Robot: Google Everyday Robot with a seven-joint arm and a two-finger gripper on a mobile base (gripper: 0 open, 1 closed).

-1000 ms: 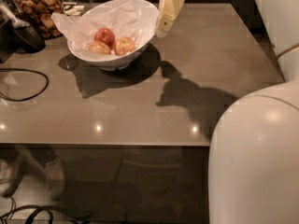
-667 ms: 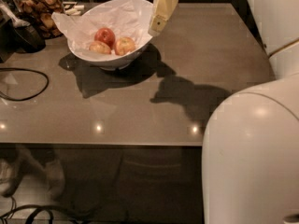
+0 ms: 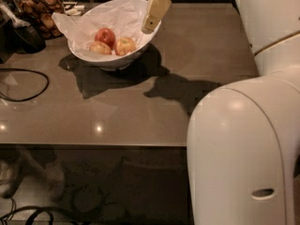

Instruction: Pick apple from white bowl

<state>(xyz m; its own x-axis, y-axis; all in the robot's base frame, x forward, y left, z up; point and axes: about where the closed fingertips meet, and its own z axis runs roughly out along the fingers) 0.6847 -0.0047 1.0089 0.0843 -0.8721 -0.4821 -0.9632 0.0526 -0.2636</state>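
Observation:
The white bowl [image 3: 140, 49] stands at the back left of the grey table, with white paper lining its far side. Three apples lie in it: the yellow-orange apple with red blush [image 3: 124, 45] at the right, a deep red apple [image 3: 105, 35] behind it, and a paler yellowish apple [image 3: 100, 48] at the left. My gripper [image 3: 149, 28] hangs over the bowl's right rim, pointing down and left, a little above and right of the blushed apple. It holds nothing.
A glass jar of brown snacks [image 3: 38, 11] stands at the back left, with a dark object [image 3: 26, 36] in front of it. A black cable [image 3: 23, 86] loops on the table's left. My white arm body [image 3: 243, 149] fills the right foreground.
My gripper has moved left, from beside the bowl's right edge to over its rim. The apples and bowl have not moved.

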